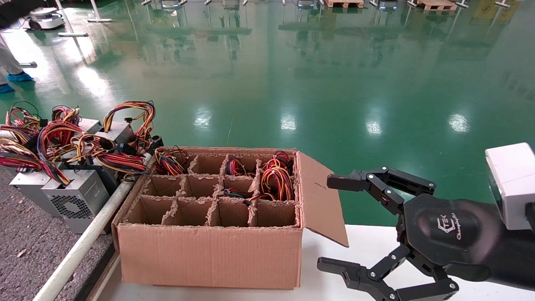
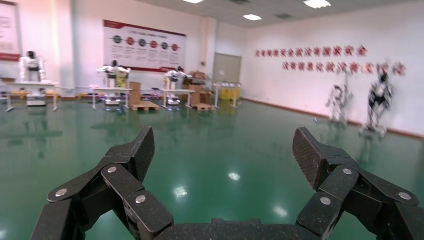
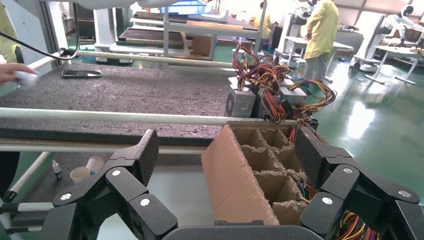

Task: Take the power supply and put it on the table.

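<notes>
A cardboard box [image 1: 209, 255] with paper dividers stands on the white tabletop. A power supply in its far right cell shows only its red, yellow and black wires [image 1: 276, 179]; its metal body is hidden. My right gripper [image 1: 330, 223] hangs open to the right of the box, beside the open flap [image 1: 319, 196], with nothing between its fingers. In the right wrist view the right gripper [image 3: 225, 150] faces the flap and the cells. The dark speckled table [image 1: 25, 251] lies left of the box. My left gripper [image 2: 222, 145] is open over green floor and is mostly outside the head view.
Several grey power units [image 1: 75, 196] with tangled wires lie on the speckled table behind a white rail [image 1: 83, 242]. More wire bundles [image 1: 169, 161] fill other far cells. A phone [image 3: 81, 73] lies on the table. People stand beyond the table.
</notes>
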Robot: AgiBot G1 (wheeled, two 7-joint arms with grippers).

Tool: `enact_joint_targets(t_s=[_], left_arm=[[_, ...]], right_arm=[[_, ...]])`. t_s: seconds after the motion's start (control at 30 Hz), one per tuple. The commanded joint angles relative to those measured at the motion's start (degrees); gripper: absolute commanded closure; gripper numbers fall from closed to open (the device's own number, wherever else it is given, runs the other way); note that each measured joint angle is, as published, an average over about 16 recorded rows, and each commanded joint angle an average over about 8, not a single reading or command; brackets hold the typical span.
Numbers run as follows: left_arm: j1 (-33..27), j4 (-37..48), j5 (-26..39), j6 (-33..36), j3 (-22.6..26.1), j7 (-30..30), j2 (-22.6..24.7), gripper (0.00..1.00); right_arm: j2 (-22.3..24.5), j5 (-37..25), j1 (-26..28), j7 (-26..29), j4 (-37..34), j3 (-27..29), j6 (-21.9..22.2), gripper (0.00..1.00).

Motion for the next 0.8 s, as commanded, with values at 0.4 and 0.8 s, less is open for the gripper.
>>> enact_joint_targets(t_s=[0.4,0.8], left_arm=[[12.5,-21.7,-3.1,1.5,-0.3,-4.1,-2.0,0.00],[24.0,-41.7,-5.9,3.0,-0.6,-7.9,-3.9,0.00]], right_arm=[[0.0,0.0,0.0,0.0,0.0,0.0,0.0,0.00],[0.0,0.0,0.0,0.0,0.0,0.0,0.0,0.00]])
